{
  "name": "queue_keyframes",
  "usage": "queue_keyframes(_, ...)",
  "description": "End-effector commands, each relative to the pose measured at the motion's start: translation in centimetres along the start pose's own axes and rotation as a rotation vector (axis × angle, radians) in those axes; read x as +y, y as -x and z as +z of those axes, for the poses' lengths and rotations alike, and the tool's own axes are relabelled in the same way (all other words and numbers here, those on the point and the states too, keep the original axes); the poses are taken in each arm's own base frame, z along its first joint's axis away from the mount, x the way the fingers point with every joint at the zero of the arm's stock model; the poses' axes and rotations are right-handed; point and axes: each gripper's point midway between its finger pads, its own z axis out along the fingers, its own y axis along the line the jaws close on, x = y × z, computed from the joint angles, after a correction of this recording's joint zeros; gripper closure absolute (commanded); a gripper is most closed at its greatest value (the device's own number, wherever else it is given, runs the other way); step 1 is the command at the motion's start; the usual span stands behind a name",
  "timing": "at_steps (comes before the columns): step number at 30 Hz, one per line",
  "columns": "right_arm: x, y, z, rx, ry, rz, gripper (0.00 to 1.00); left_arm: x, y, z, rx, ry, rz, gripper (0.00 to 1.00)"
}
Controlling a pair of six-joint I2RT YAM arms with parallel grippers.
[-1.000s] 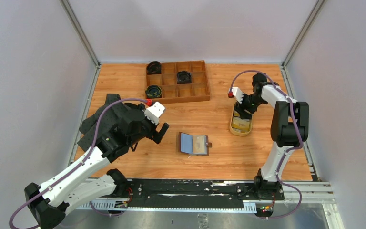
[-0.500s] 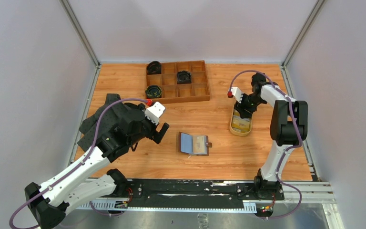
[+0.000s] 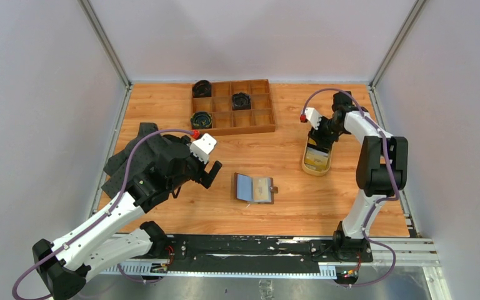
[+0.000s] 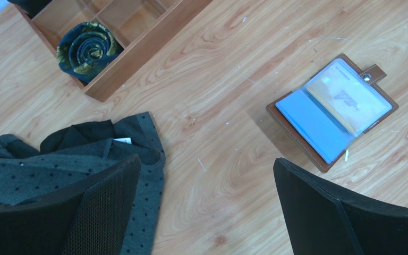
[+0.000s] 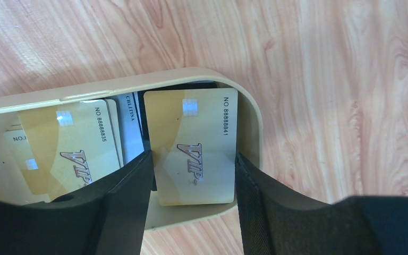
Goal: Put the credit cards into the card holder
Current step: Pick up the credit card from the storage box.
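Wallet (image 3: 254, 187), from above, lies open on the worktop (image 3: 162, 106), midway across and toward its near edge. The dish (image 3: 315, 169) sits toward the right edge.

Left wrist: left gripper (image 4: 207, 180) hangs wide apart, empty.

Right wrist: right gripper (image 5: 194, 175) clamps a gold card (image 5: 194, 146) by its long edges over the dish, with other cards (image 5: 74, 149) beside it.

Over the last second the right gripper (image 3: 316, 141) has shifted toward the far end of the tan oval plastic dish (image 3: 315, 175). Its jaws have narrowed onto a yellow-gold rectangular plastic card (image 5: 194, 146) inside that dish.
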Motion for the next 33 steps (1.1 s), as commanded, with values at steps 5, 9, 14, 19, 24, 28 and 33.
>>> queue_keyframes(5,0.0,1.7,-1.7,-0.045,-0.034,-0.007,0.46,0.0,-0.6,0.0,0.013,-0.006,0.01,0.0)
queue_keyframes(9,1.7,2.1,-2.0,-0.082,0.003,-0.003,0.46,-0.9,0.1,-0.1,-0.019,-0.057,-0.01,0.0)
queue_keyframes(14,3.7,2.7,-2.5,-0.135,0.032,0.007,0.47,-4.2,3.4,0.0,-0.13,-0.227,-0.141,0.0)
queue_keyframes(19,5.0,3.5,-3.2,-0.183,0.045,0.015,0.47,-7.9,8.4,1.8,-0.27,-0.419,-0.446,0.01)
queue_keyframes(24,5.9,4.5,-4.1,-0.241,0.051,0.019,0.48,-9.8,10.6,6.9,-0.168,-0.469,-0.636,0.08)
queue_keyframes(28,6.9,5.4,-4.9,-0.29,0.058,0.021,0.48,-11.1,11.9,10.8,-0.15,-0.511,-0.747,0.09)
queue_keyframes(33,8.9,7.3,-5.7,-0.352,0.084,-0.01,0.48,-13.1,13.0,14.9,-0.113,-0.561,-0.801,0.09)
